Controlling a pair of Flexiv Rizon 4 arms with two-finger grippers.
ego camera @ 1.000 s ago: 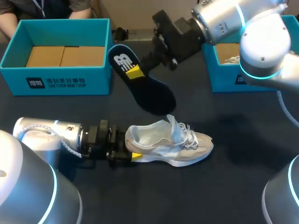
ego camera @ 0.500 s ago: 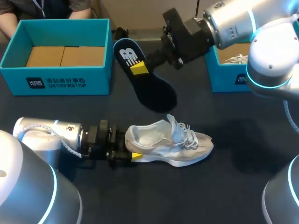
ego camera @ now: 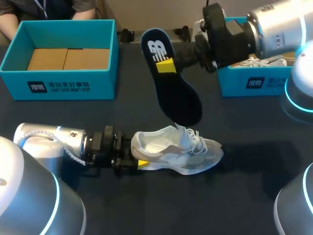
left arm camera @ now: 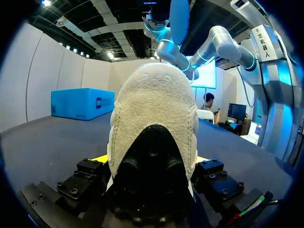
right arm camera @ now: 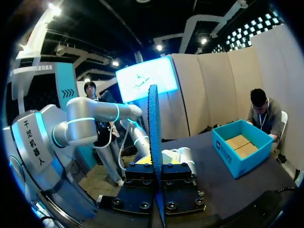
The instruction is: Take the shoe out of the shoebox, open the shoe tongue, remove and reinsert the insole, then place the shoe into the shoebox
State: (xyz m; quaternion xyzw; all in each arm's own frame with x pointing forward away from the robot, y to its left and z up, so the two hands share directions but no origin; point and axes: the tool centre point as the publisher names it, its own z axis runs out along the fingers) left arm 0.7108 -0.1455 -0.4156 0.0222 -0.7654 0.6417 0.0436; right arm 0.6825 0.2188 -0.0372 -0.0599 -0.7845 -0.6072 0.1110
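Left end effector point(ego camera: 136, 157) stays clamped on the heel of the shoe point(ego camera: 178, 152); the shoe lies sole-down on the tabletop point(ego camera: 234, 196), outside the boxes; above it, the insole point(ego camera: 176, 88) has swung rightward and steeper, toe end now hanging just over the shoe's mouth; my right end effector point(ego camera: 166, 66) pinches its heel end; reinsertion looks next; shoebox point(ego camera: 58, 83) waits beyond.

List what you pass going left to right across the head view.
Left shoebox → left gripper → shoe → right shoebox. The raised insole overlaps the shoe's span, so it is omitted.
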